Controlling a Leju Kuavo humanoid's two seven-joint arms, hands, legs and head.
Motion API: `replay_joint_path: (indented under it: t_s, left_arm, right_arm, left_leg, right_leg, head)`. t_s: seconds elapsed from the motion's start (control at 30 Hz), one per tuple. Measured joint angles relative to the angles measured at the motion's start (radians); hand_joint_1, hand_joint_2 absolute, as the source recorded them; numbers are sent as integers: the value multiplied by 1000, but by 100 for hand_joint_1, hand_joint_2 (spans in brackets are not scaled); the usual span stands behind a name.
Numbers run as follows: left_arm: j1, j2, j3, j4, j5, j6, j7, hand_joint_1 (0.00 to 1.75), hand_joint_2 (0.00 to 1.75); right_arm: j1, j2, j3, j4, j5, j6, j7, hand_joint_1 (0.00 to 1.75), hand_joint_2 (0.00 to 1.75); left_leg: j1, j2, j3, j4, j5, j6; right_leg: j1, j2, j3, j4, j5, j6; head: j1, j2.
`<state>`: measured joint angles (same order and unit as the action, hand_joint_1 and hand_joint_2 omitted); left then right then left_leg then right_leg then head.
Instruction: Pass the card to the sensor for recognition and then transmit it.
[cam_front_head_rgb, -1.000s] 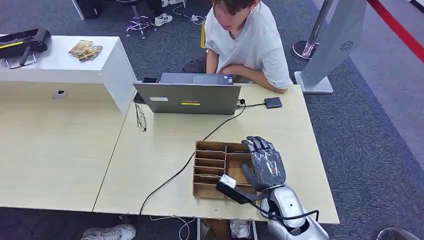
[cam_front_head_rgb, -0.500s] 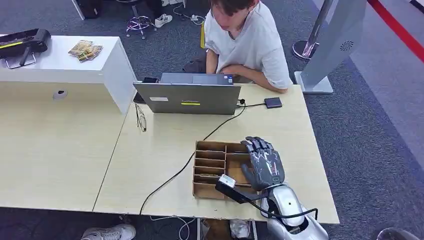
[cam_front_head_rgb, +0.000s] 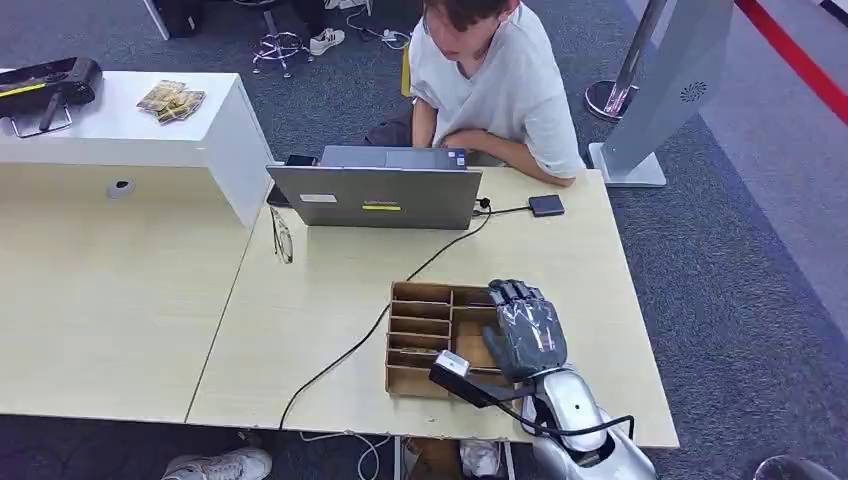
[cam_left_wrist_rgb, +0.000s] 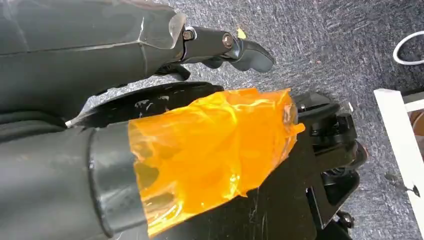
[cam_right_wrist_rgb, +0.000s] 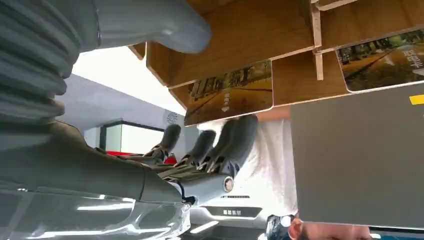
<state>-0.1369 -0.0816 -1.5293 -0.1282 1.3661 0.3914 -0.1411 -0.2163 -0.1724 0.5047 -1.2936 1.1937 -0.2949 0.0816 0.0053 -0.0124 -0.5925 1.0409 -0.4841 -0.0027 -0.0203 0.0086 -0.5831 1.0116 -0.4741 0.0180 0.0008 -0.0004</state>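
A wooden slotted box sits near the table's front edge, and cards stand in its slots. In the right wrist view one card with a street picture stands right by my fingertips, and a second card stands one slot further. My right hand hovers over the box's right part, fingers partly bent and thumb apart, holding nothing. A small black sensor lies at the far side of the table on a cable. My left hand hangs over the floor with a finger straight.
A grey laptop stands open behind the box, and a person in a white shirt sits behind it. A black cable crosses the table. Glasses lie to the left. A white counter stands at the far left.
My right hand has sunk a little and closed slightly over the box. Nothing else has moved.
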Motion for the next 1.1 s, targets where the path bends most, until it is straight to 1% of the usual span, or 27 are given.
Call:
replay_joint_path:
  t_s: [0.03, 0.07, 0.1, 0.23, 0.3, 0.33, 0.43, 0.47, 0.5, 1.1]
  left_arm:
    - [0, 0, 0, 0, 0, 0, 0, 0, 0]
    - [0, 0, 0, 0, 0, 0, 0, 0, 0]
    - [0, 0, 0, 0, 0, 0, 0, 0, 0]
    - [0, 0, 0, 0, 1, 0, 0, 0, 0]
    - [0, 0, 0, 0, 1, -1, 0, 0, 0]
    - [0, 0, 0, 0, 1, -1, 0, 0, 0]
    - [0, 0, 0, 0, 2, -2, 0, 0, 0]
    - [0, 0, 0, 0, 2, -2, 0, 0, 0]
    - [0, 0, 0, 0, 2, -2, 0, 0, 0]
    - [0, 0, 0, 0, 9, -2, -2, 0, 0]
  right_arm:
    - [0, 0, 0, 0, 0, 0, 0, 99, 175]
    - [-2, 0, 0, 1, 0, 0, 0, 155, 175]
    - [-2, 0, 0, 2, 0, 0, 0, 162, 175]
    - [-7, 0, 1, 3, 0, 0, 0, 164, 175]
    - [-8, 0, 2, 5, 2, -1, 0, 169, 175]
    - [-9, 0, 3, 6, 3, -2, 0, 166, 175]
    - [-11, 0, 3, 10, 7, -5, 0, 173, 175]
    - [-11, 0, 4, 10, 8, -6, 0, 171, 175]
    - [-11, 0, 4, 11, 8, -8, 0, 175, 175]
    - [-11, 1, 8, 14, 21, -55, -1, 175, 175]
  left_leg:
    - [0, 0, 0, 0, 0, 0]
    - [0, 0, 0, 0, 0, 0]
    - [0, 0, 0, 0, 0, 0]
    - [0, 0, 0, 0, 0, 0]
    - [0, 0, 0, 0, 0, 0]
    - [0, 0, 0, 0, 0, 0]
    - [0, 0, 0, 0, 0, 0]
    - [0, 0, 0, 0, 0, 0]
    - [0, 0, 0, 0, 0, 0]
    - [0, 0, 0, 0, 0, 0]
  right_leg:
    - [0, 0, 0, 0, 0, 0]
    - [0, 0, 0, 0, 0, 0]
    - [0, 0, 0, 0, 0, 0]
    - [0, 0, 0, 0, 0, 0]
    - [0, 0, 0, 0, 0, 0]
    - [0, 0, 0, 0, 0, 0]
    - [0, 0, 0, 0, 0, 0]
    - [0, 0, 0, 0, 0, 0]
    - [0, 0, 0, 0, 0, 0]
    - [0, 0, 0, 0, 0, 0]
  head:
    - [0, 0]
    - [0, 0]
    - [0, 0]
    - [0, 0]
    - [0, 0]
    - [0, 0]
    - [0, 0]
    - [0, 0]
    - [0, 0]
    - [0, 0]
